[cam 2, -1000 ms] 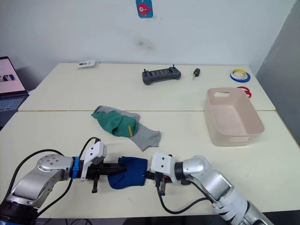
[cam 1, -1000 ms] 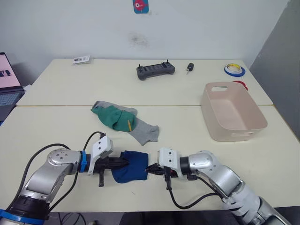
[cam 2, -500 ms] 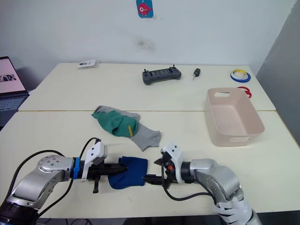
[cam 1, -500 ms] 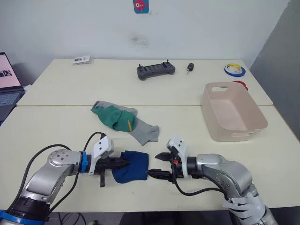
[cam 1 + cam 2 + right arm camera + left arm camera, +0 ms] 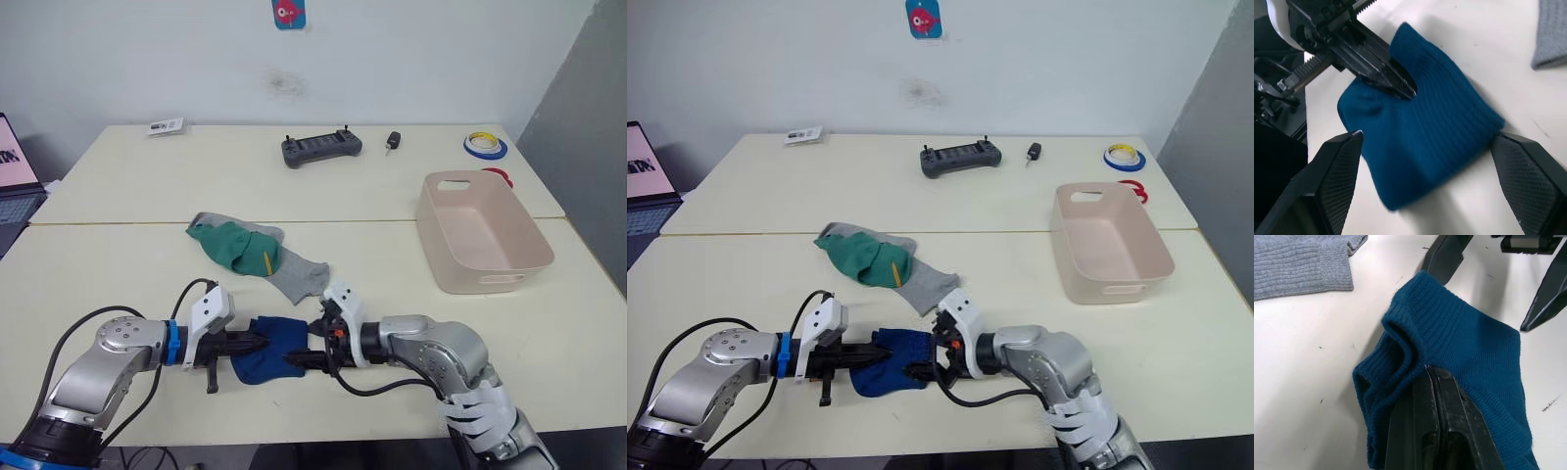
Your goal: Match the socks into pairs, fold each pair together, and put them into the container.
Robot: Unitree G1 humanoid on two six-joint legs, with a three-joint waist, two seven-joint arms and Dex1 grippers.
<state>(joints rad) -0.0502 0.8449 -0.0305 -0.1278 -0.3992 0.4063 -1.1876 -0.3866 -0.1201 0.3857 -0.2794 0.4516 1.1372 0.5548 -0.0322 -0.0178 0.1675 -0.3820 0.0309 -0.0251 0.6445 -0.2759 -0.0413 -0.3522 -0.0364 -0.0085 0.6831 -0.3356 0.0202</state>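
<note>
A dark blue sock bundle (image 5: 271,346), folded in layers, lies near the table's front edge. My left gripper (image 5: 257,343) is shut on its left end, and the left wrist view shows the closed fingertips (image 5: 1431,377) pinching the blue fabric (image 5: 1469,347). My right gripper (image 5: 309,345) is open, its two fingers (image 5: 1334,171) straddling the right end of the blue socks (image 5: 1425,122) without closing on them. A green sock (image 5: 235,245) with a yellow mark lies on grey socks (image 5: 299,276) just behind. The pink-beige container (image 5: 490,281) stands empty at the right.
On the far table lie a dark controller (image 5: 321,148), a car key (image 5: 393,141), a tape roll (image 5: 486,145) and a small card (image 5: 165,126). A laptop (image 5: 10,181) sits at the left edge. A red item (image 5: 500,174) shows behind the container.
My right gripper went from shut to open and slid left, its fingers now around the blue socks' right end. The left gripper kept its grip and place.
</note>
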